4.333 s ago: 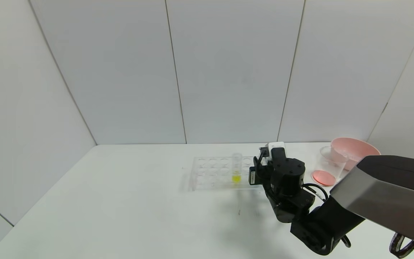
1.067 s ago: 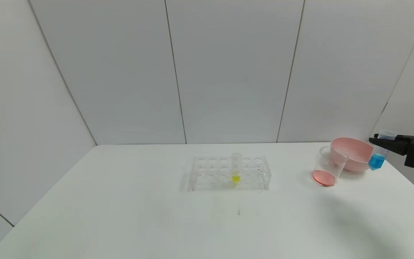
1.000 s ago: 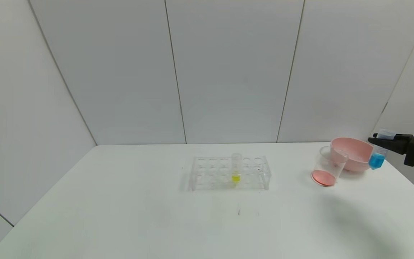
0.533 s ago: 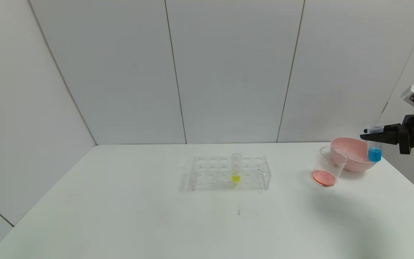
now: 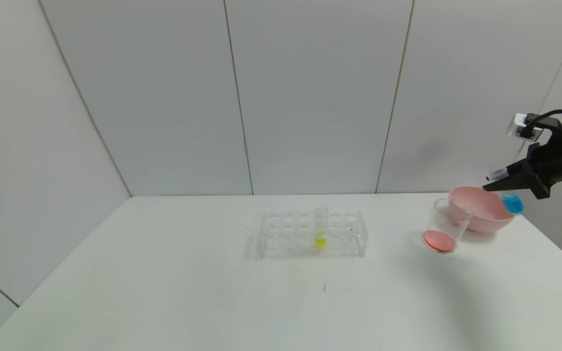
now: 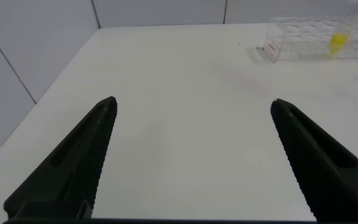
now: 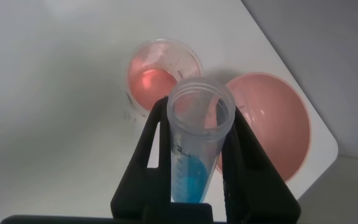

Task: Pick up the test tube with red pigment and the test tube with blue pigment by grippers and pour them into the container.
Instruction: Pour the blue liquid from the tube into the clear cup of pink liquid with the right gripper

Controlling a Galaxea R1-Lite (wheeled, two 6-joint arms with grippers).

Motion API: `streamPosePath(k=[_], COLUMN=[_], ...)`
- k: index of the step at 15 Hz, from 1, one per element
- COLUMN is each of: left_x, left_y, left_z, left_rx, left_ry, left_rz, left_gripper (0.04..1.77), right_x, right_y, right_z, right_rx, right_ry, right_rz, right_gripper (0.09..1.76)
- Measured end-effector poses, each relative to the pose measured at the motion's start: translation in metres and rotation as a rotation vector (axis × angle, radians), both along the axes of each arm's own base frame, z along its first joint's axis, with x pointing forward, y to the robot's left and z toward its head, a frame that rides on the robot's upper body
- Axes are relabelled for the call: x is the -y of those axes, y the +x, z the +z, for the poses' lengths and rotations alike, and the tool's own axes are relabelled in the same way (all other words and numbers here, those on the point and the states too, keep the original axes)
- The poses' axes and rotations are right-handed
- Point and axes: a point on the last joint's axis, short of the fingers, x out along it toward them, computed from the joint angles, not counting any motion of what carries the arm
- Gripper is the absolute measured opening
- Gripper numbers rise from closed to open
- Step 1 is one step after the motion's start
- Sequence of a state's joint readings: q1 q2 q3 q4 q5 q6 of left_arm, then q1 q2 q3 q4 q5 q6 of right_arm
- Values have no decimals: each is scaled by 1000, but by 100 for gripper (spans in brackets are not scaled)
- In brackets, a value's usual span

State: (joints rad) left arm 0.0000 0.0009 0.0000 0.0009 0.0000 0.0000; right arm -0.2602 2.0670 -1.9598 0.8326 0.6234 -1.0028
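Note:
My right gripper [image 5: 494, 181] is shut on the test tube with blue pigment [image 5: 511, 204], held in the air over the pink bowl, a little right of the container. The tube is tilted, its open mouth towards the container and the blue liquid at its low end. In the right wrist view the tube [image 7: 194, 155] sits between the fingers [image 7: 143, 152], above the container [image 7: 163, 71]. The container [image 5: 444, 226] is a clear cup with red liquid at its bottom. The test tube with red pigment is out of view. My left gripper [image 6: 192, 104] is open and empty above bare table.
A pink bowl [image 5: 481, 209] stands just behind and right of the container, also in the right wrist view [image 7: 278, 130]. A clear tube rack [image 5: 312, 234] with a yellow-liquid tube [image 5: 320, 229] stands mid-table, also in the left wrist view [image 6: 303, 43]. The table's right edge is near the bowl.
My right gripper left the rack with the blue tube and moved to the bowl. In the last second it has risen and tipped the tube from near upright to slanted, mouth towards the container.

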Motion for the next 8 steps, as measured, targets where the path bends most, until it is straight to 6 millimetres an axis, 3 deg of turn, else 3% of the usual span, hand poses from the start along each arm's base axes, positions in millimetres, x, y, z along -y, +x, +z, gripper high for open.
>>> streamPosePath(k=[4, 8], left_x=[0, 0], left_y=[0, 0], left_z=[0, 0], left_rx=[0, 0], left_ry=[0, 0], left_rz=[0, 0], left_gripper=[176, 176], right_x=[-12, -18], right_y=[16, 20], right_z=[-15, -18], right_rx=[-32, -36], right_ry=[-105, -221], right_rz=[30, 19], right_gripper=[52, 52])
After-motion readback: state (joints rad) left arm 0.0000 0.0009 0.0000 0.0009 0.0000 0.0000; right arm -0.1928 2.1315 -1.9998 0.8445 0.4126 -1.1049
